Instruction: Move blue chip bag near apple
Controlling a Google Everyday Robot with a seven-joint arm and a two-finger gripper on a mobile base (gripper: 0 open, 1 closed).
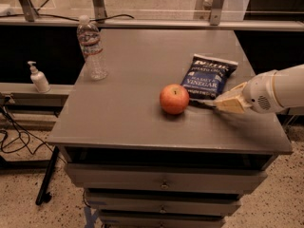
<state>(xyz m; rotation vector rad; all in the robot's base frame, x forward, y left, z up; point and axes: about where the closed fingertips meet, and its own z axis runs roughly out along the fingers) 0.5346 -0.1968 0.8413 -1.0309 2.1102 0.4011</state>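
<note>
Camera view has the blue chip bag lying flat on the table, just right of and beyond the apple, with the gripper low at the bag's near edge; whether it holds the foil cannot be told. The bag looks light, crinkly and slippery, its contents fragile, so a gentle pinch on a crimped end seems the best hold

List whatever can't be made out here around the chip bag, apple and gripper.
Camera view only:
- gripper, at the near edge of the blue chip bag: contact with the bag is hidden by the viewing angle.
- apple and bag: touching or apart is unclear, because the apple covers the bag's corner.
- robot arm: cut off by the right edge.
- water bottle label: too small to read.
</note>
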